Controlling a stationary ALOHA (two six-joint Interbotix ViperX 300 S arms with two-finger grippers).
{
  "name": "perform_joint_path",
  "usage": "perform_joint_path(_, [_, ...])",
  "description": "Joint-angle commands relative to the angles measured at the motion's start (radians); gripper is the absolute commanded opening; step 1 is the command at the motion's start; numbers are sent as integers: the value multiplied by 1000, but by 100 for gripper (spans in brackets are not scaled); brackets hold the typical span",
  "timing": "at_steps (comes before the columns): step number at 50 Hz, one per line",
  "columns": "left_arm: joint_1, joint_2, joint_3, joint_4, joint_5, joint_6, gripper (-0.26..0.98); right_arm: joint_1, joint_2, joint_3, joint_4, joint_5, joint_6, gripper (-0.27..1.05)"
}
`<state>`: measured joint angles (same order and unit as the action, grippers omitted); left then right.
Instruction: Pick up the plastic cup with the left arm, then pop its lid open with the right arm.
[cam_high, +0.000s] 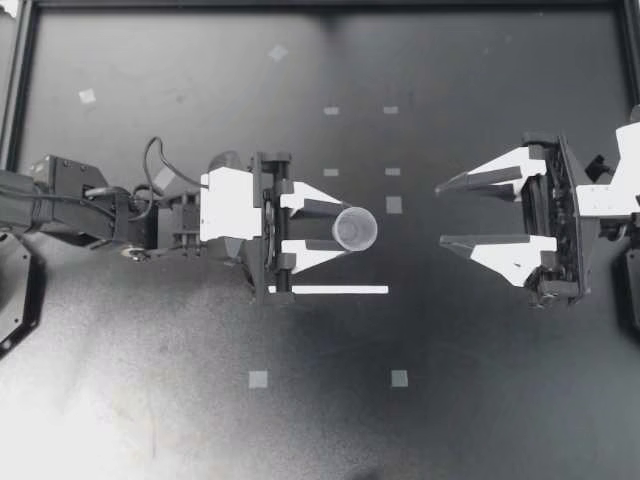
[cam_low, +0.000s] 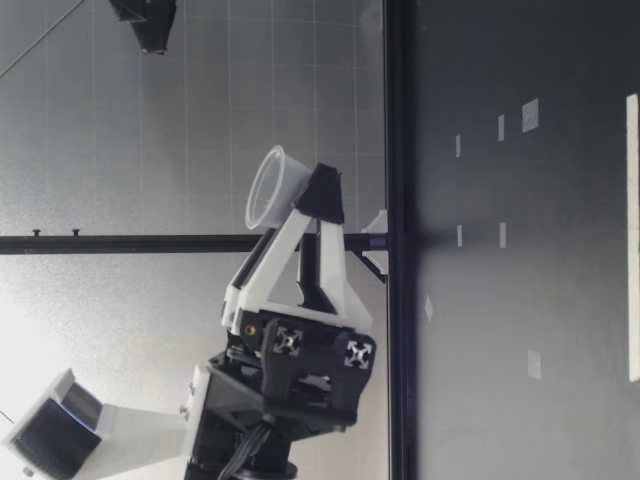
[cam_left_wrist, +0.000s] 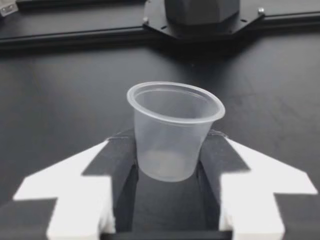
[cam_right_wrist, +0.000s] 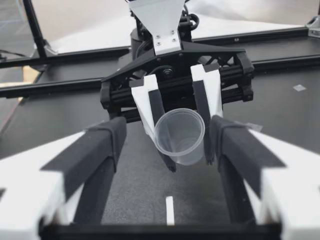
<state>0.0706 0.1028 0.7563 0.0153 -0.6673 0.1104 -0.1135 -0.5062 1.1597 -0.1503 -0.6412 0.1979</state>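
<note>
Translucent plastic is showing between the fingers of my left gripper (cam_high: 345, 228): a small, clear, tapered plastic cup (cam_high: 355, 228). The fingers are closing on the cup from two sides, the dark pads (cam_left_wrist: 114, 161) pressing against its lower wall while the rim is sitting clear above them. In the left wrist view the cup (cam_left_wrist: 175, 130) is sitting right at the tips of the left gripper (cam_left_wrist: 170, 150), mouth open and nothing showing inside it.

From table height the left gripper (cam_low: 310, 205) is holding the cup (cam_low: 275, 190) well above the black tabletop (cam_high: 150, 400). The cup is tipping a little, its mouth leaning toward my right gripper (cam_high: 443, 213).

That right gripper is facing the left one, with the fingers standing wide apart and gripping nothing. It is hanging near the cup but apart from it. In the right wrist view the cup (cam_right_wrist: 180, 135) is showing ahead of the right gripper (cam_right_wrist: 170, 127), framed between its spread fingers, with the left gripper (cam_right_wrist: 187, 160) behind it.

A thin white strip of tape (cam_high: 330, 290) is lying on the table just beside the left gripper, and it is also showing in the right wrist view. A small grey tape square (cam_high: 394, 204) is lying on the table between the two grippers.
</note>
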Motion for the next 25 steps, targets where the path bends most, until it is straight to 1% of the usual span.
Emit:
perform_joint_path(1, [3, -14, -14, 0, -5, 2, 23, -8, -9, -12, 2, -6, 0, 70])
perform_joint_path(25, [3, -8, -11, 2, -3, 5, 23, -8, -5, -2, 3, -6, 2, 70])
